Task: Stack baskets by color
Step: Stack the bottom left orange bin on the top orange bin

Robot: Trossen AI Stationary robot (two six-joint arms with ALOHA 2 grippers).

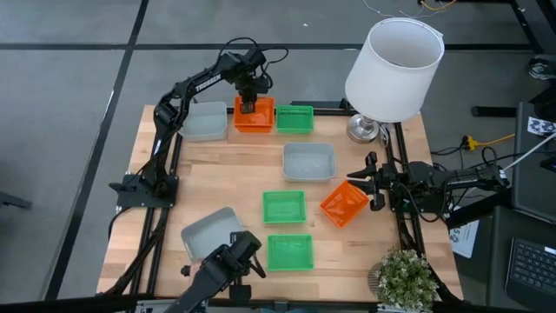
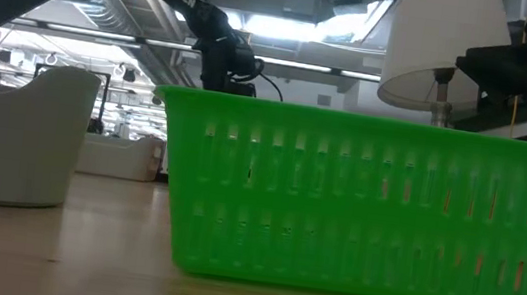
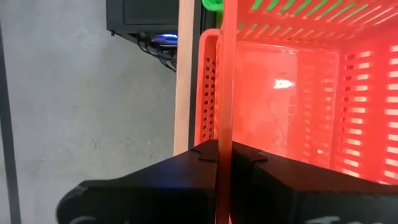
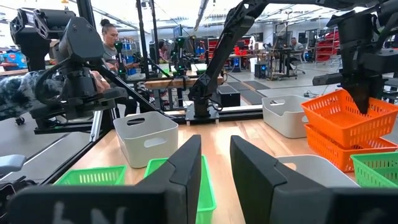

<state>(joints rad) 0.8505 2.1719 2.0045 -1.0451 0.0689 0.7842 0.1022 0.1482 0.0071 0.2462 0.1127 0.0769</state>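
Orange basket [image 1: 254, 113] pinched by its wall in left gripper [image 1: 248, 106]; right gripper [image 1: 371, 181] jaws parted, empty

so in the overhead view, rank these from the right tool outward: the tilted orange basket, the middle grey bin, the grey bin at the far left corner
1. Tilted orange plastic basket, right beside the open right tool.
2. Pale grey rectangular plastic bin at the table's middle, just past it.
3. Pale grey plastic bin at the far left corner, beside the orange stack.

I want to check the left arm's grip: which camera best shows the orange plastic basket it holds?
The left wrist view: the left gripper is shut on the orange plastic basket's wall. The high view shows its position, the right wrist view its tilt; the low view hides it.
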